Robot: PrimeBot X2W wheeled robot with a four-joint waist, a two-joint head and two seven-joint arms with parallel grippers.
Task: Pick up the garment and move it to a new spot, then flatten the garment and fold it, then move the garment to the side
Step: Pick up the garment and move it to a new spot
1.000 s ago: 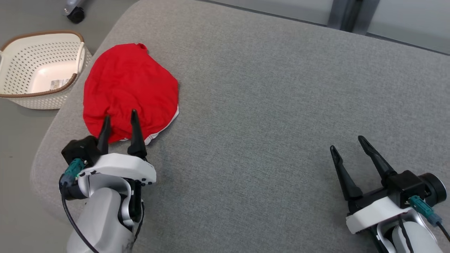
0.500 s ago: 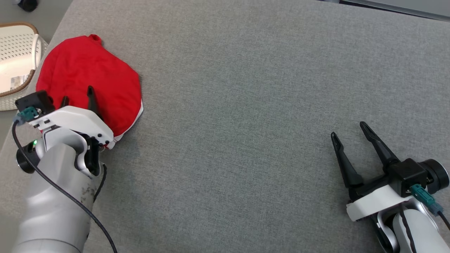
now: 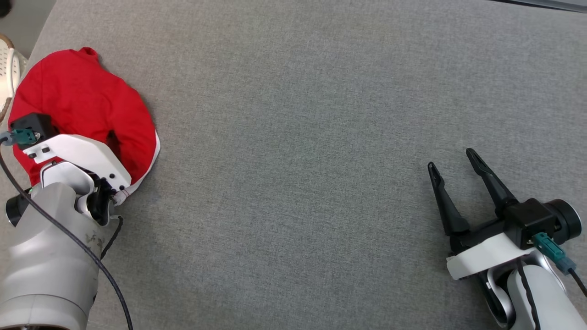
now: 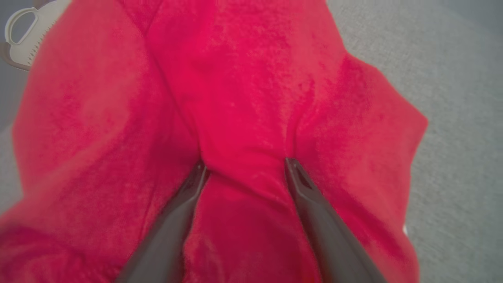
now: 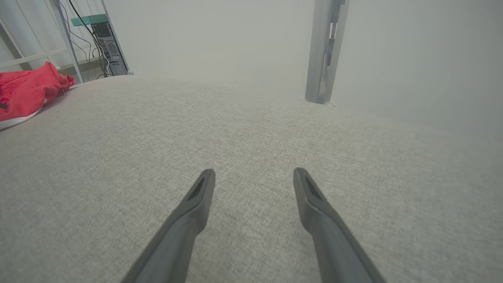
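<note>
The red garment (image 3: 82, 101) lies bunched at the left end of the grey cushion (image 3: 321, 137), with a white trim showing at its near edge. My left gripper (image 3: 98, 135) stands over its near part, mostly hidden under the white wrist housing. In the left wrist view the left gripper (image 4: 244, 163) is open, both fingertips (image 4: 292, 173) pressed into the garment (image 4: 243, 78) with a ridge of cloth rising between them. My right gripper (image 3: 450, 158) hovers open and empty at the lower right, far from the cloth. The right wrist view has its gripper (image 5: 254, 171) low over bare cushion, the garment (image 5: 27, 88) far to the left.
A white perforated basket (image 3: 7, 68) stands on the floor beyond the cushion's left edge, also seen as the basket (image 4: 23, 39) in the left wrist view. A metal post (image 5: 324, 51) and a computer case (image 5: 108, 49) stand behind the cushion's far edge.
The head camera has swung, shifting the whole picture left. My left gripper has pushed forward and down onto the garment, its fingertips now sunk into the cloth. The right gripper has moved slightly sideways and down.
</note>
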